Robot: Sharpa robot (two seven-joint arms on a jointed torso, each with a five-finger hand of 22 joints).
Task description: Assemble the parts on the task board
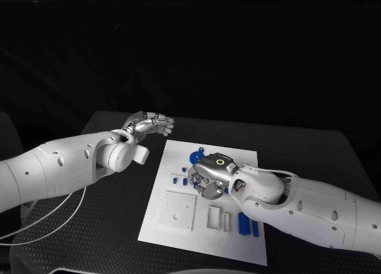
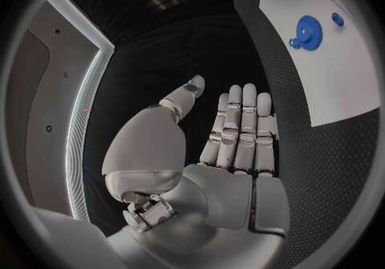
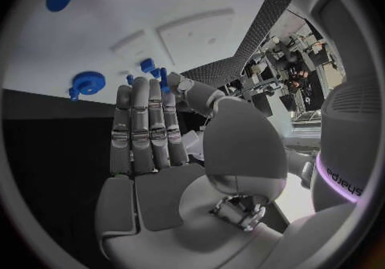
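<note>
Task board: the white task board (image 1: 178, 228) lies in the middle of the black desk (image 1: 92, 228), slightly skewed, so both arms can reach it from their own sides.
Blue gear: a blue gear (image 1: 196, 156) sits flat near the board's far edge, with a smaller blue piece (image 2: 337, 19) just beside it on the white surface; it appears to wait there as loose stock or an already seated part, which of the two cannot be told.
Small parts: a few small blue parts (image 1: 181, 181) lie mid-board, just beside the right robot hand's fingers, probably the next pieces to be picked.
Long parts: two long blue pieces (image 1: 243, 221) lie side by side at the board's near right, close to the right arm.
Raised blocks: white raised blocks (image 1: 179, 210) on the near half look like fixtures meant to receive parts.
Right robot hand: the right robot hand (image 1: 210, 174) hovers over the board's middle, fingers extended together and thumb closed toward them, most likely holding a small blue part.
Left robot hand: the left robot hand (image 1: 149, 125) hangs off the board's far left corner above the desk, fingers straight, empty, seemingly parked clear of the work.
</note>
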